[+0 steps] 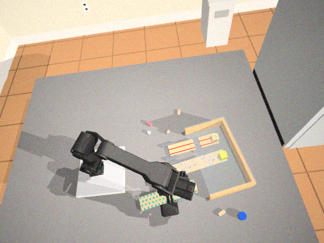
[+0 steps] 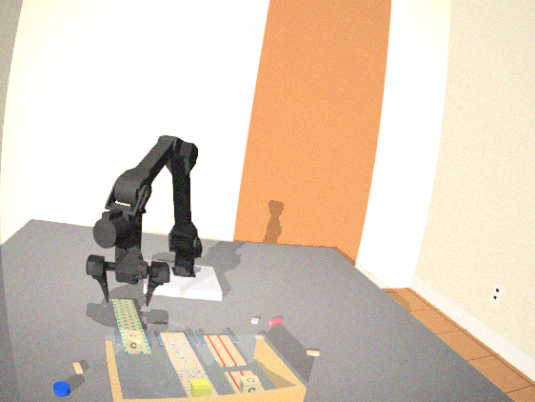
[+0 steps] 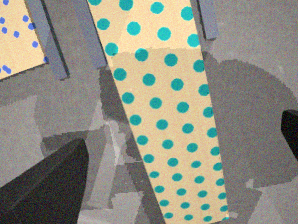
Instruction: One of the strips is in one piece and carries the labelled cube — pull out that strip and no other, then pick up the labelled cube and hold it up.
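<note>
The teal-dotted strip [image 1: 150, 200] [image 2: 126, 316] [image 3: 165, 80] is in one piece and lies out past the tray's open side. A cube marked C [image 2: 133, 341] sits on its tray-side end; the arm hides this cube in the top view. My gripper [image 2: 128, 303] [image 3: 185, 130] is wide open and empty, its fingers on either side above the strip's near part. The red-striped strip [image 1: 181, 147] [image 2: 224, 350] is broken by a gap; its far piece [image 1: 201, 142] carries another C cube [image 1: 214, 137] [image 2: 249, 382]. The blue-speckled strip [image 1: 196, 163] [image 2: 178, 354] carries a yellow cube [image 1: 223, 155] [image 2: 200, 388].
The tray has raised wooden walls [image 1: 236, 150] on three sides. Low grey-blue rails [image 3: 89, 32] flank the strips. A blue disc [image 1: 242, 216] [image 2: 61, 389] and a small wooden block [image 1: 221, 213] lie beside the tray. A red piece [image 1: 149, 123] and a white piece [image 1: 149, 132] lie farther off.
</note>
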Robot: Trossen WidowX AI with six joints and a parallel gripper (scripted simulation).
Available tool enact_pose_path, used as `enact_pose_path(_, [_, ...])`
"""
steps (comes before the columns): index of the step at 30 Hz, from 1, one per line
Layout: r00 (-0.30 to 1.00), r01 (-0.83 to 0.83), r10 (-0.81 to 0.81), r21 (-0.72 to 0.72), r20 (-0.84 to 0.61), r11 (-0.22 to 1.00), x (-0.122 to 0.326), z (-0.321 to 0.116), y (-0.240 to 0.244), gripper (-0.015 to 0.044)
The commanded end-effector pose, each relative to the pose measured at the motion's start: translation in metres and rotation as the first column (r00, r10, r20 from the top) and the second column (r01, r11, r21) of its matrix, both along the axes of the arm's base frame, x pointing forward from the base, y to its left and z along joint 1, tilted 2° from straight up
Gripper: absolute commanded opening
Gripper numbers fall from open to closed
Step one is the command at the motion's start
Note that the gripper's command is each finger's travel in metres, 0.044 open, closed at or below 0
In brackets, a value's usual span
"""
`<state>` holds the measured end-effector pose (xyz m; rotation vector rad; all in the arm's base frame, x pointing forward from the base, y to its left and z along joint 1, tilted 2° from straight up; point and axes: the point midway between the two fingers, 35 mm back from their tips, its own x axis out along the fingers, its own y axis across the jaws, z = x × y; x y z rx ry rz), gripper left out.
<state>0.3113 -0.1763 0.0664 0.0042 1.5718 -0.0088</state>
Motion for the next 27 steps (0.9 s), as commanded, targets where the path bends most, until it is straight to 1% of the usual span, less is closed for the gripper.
enact_pose_path(1, [1.0,0.003,-0.003,0.003,-0.001,1.0,0.015,0.001,0.002,0.044])
enact_pose_path(27, [1.0,0.003,-0.003,0.004,0.005,1.0,0.104,0.011,0.012,0.044])
